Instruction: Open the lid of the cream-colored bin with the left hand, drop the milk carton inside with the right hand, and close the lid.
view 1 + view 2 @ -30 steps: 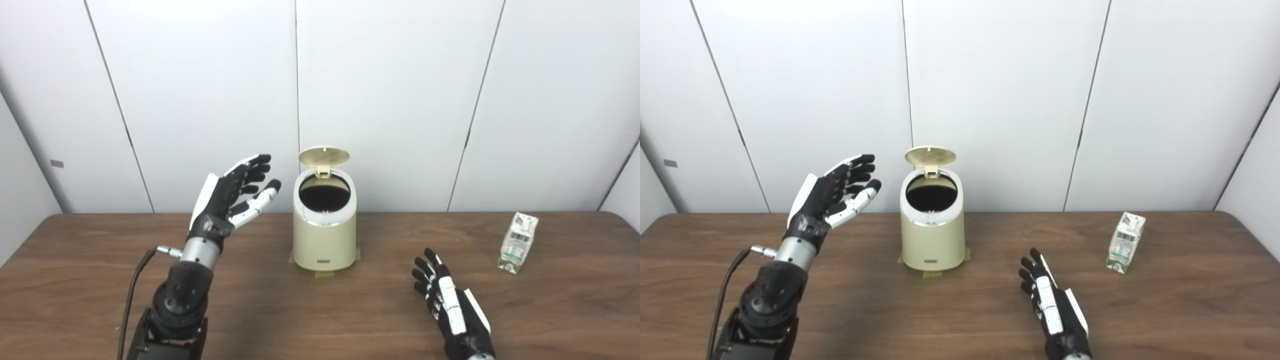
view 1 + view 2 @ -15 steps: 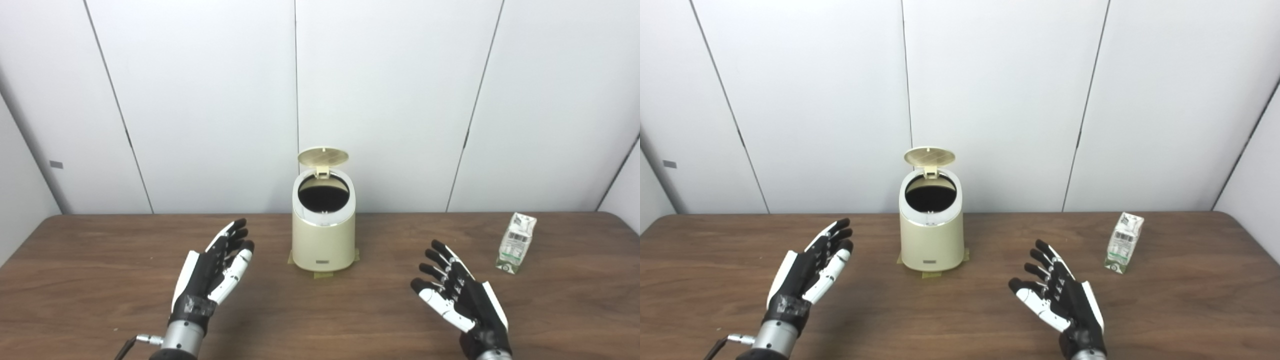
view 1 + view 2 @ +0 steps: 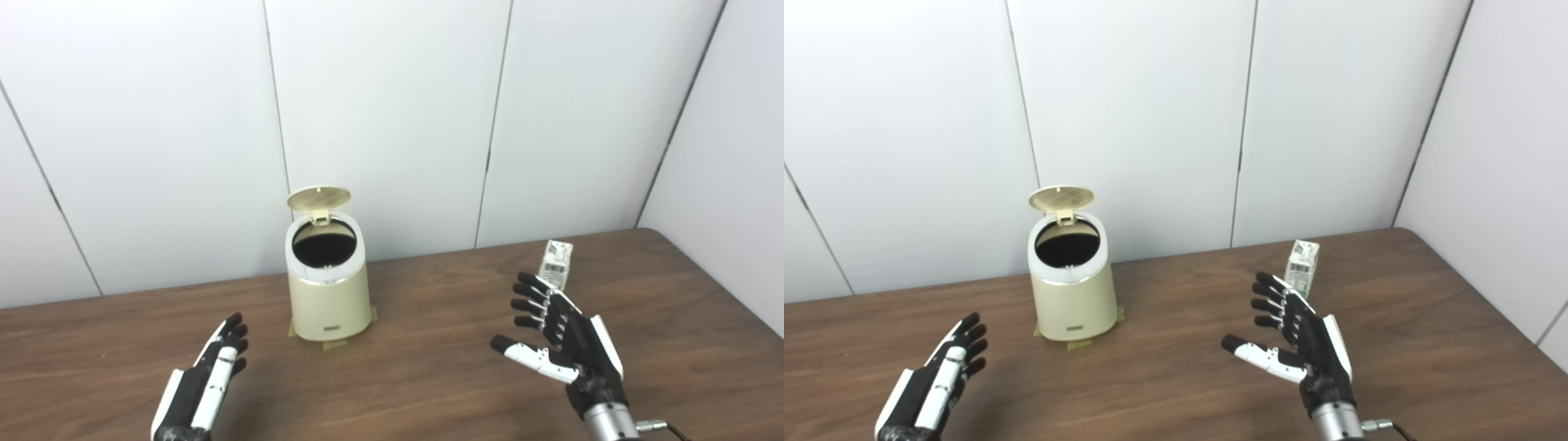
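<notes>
The cream-colored bin (image 3: pixel 327 300) stands at the back middle of the wooden table (image 3: pixel 429 373) with its round lid (image 3: pixel 318 199) swung up and its dark mouth showing. The white and green milk carton (image 3: pixel 1301 268) stands upright to the right of the bin, partly hidden behind my right fingertips. My right hand (image 3: pixel 566 346) hovers in front of the carton, partly open, thumb pointing left. My left hand (image 3: pixel 199 386) is low at the front left, open and flat, well apart from the bin.
Strips of tape (image 3: pixel 334 345) stick out from under the bin's base. White wall panels close off the back and the right side. The table's right edge (image 3: pixel 729 288) runs diagonally near the carton.
The camera has swung to the right, shifting the whole scene left. My left hand has dropped from beside the bin to the table front. My right hand has lifted, partly closed and neared the carton.
</notes>
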Controlling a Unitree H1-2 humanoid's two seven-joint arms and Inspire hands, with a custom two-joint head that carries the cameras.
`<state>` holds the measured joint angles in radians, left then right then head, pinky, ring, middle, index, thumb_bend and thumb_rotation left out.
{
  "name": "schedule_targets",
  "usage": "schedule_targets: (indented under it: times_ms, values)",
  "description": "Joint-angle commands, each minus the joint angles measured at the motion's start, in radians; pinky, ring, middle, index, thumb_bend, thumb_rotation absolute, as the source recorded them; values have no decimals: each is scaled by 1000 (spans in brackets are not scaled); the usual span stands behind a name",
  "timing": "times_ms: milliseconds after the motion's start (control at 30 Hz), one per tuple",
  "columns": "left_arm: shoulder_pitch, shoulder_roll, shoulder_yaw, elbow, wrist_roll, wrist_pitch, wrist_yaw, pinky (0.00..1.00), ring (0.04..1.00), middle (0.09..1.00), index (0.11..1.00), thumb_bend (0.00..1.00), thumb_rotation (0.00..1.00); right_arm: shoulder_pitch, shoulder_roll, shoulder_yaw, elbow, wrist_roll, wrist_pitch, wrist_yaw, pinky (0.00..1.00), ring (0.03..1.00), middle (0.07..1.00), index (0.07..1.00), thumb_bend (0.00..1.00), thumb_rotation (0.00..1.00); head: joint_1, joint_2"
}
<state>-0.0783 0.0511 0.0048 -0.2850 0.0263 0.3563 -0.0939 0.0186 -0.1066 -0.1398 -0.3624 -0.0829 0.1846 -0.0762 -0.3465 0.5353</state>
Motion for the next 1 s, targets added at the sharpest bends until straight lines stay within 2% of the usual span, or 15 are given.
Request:
schedule_targets:
  times_ms: [0,67,200,367,467,633,833,967]
  values:
    - [-29,0,6,-17,-28,-15,-2,947,947,957,957,380,837,-7,-11,-24,-54,-22,27,-18,722,769,811,803,805,289,-5,1]
    - [-24,0,4,-8,-40,-23,-7,970,952,957,956,392,840,-4,-20,-42,-69,-30,44,-23,704,752,806,805,803,266,-35,6]
    - [-23,8,0,11,-61,-31,-17,997,967,968,974,368,887,0,-55,-65,-73,-64,43,-18,678,765,814,809,780,222,-52,11]
    - [-25,14,-1,10,-72,-21,-24,1000,969,965,973,323,994,-13,-107,-100,-61,-116,58,-26,730,800,832,819,808,241,-84,20]
    - [-18,24,-3,3,-73,-6,-31,999,967,961,971,301,1000,-35,-133,-120,-45,-143,79,-34,745,798,827,823,827,239,-96,26]
    - [-4,33,-1,-5,-82,5,-36,1000,976,971,982,271,1000,-82,-187,-141,18,-171,88,-33,675,790,851,840,859,203,-113,43]
    - [-7,34,3,-17,-92,10,-37,1000,980,974,993,259,1000,-165,-276,-139,127,-220,145,-17,731,841,869,856,910,254,-107,52]
    - [-8,37,2,-15,-87,11,-35,1000,981,973,990,270,1000,-222,-318,-133,183,-207,183,9,780,895,927,904,915,185,-84,57]
